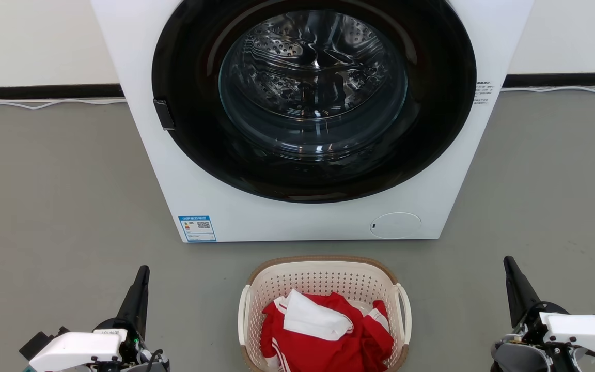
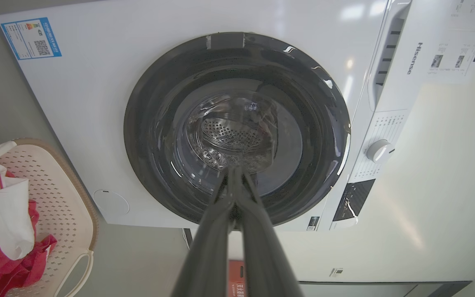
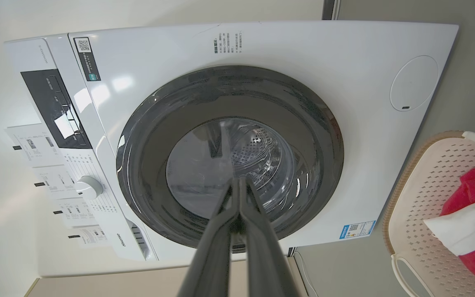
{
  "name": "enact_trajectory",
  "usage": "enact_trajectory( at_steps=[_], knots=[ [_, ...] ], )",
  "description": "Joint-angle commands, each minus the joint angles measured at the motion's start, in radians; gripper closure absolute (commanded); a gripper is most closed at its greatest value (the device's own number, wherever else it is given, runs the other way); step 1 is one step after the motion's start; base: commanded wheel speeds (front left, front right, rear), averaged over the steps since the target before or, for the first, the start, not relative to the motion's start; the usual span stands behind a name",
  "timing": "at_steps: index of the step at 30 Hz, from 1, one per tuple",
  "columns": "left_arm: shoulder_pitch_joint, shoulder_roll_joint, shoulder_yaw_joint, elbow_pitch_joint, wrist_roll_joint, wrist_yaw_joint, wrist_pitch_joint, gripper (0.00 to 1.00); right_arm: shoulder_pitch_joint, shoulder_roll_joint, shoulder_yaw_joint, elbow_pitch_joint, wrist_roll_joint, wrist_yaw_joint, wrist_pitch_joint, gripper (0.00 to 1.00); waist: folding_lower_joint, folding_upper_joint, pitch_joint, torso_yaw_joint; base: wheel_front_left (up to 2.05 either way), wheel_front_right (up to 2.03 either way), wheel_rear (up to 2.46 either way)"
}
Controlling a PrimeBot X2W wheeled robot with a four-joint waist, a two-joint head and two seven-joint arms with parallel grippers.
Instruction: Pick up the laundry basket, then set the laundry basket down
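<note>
The laundry basket (image 1: pixel 323 274), cream-white and perforated with a brown rim and white loop handles, stands on the grey floor at the bottom middle of the head view, holding red and white clothes. It also shows at the left edge of the left wrist view as the basket (image 2: pixel 62 206) and at the right edge of the right wrist view as the basket (image 3: pixel 423 198). My left gripper (image 1: pixel 144 269) is well left of it, fingers pressed together and holding nothing. My right gripper (image 1: pixel 507 260) is well right of it, likewise shut and apart from the basket.
A white front-loading washer (image 1: pixel 199 170) with a round dark glass door (image 1: pixel 313 98) stands just behind the basket. Grey floor (image 1: pixel 49 206) stretches on both sides. White cables (image 1: pixel 44 105) run along the black skirting at the back wall.
</note>
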Motion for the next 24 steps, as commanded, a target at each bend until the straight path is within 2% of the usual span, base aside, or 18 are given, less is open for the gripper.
enact_trajectory(
  at_steps=[1,24],
  knots=[
    [-0.056,0.010,0.030,-0.029,-0.005,-0.006,0.006,1.00,-0.042,-0.005,0.019,-0.031,0.007,0.007,0.010,1.00,0.0000,-0.0001,0.000,0.000,0.00,0.00,0.00],
    [-0.056,0.010,0.030,-0.029,-0.005,-0.006,0.006,1.00,-0.042,-0.005,0.019,-0.031,0.007,0.007,0.010,1.00,0.0000,-0.0001,0.000,0.000,0.00,0.00,0.00]
  ],
)
